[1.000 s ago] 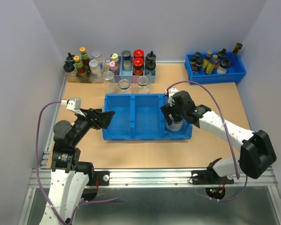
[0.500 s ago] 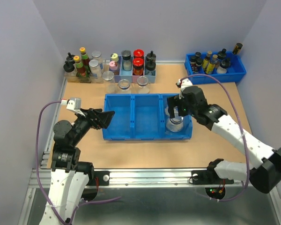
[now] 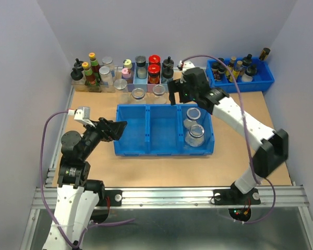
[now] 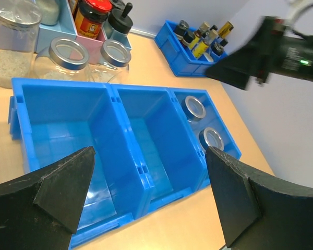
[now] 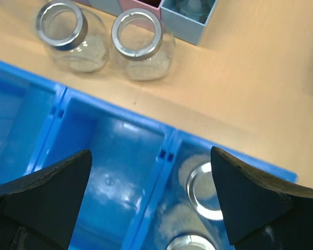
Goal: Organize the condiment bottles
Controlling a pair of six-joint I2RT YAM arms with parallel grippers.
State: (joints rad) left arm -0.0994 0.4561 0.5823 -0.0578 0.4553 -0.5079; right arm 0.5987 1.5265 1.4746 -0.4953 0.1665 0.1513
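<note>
Two clear glass jars stand in the right compartment of the blue bin: a rear one and a near one. They also show in the right wrist view, the rear one and the near one. Two open jars stand on the table behind the bin, and a lidded jar stands to their left. My right gripper is open and empty, above the bin's back edge. My left gripper is open and empty at the bin's left end.
A pastel rack of red-, pink- and black-capped bottles stands at the back. Several more bottles cluster at the back left. A small blue tray of dark bottles is at the back right. The bin's left and middle compartments hold nothing.
My right gripper let go of the near jar in the right compartment, rose and swung back and left to the bin's rear edge. The left arm has not moved.
</note>
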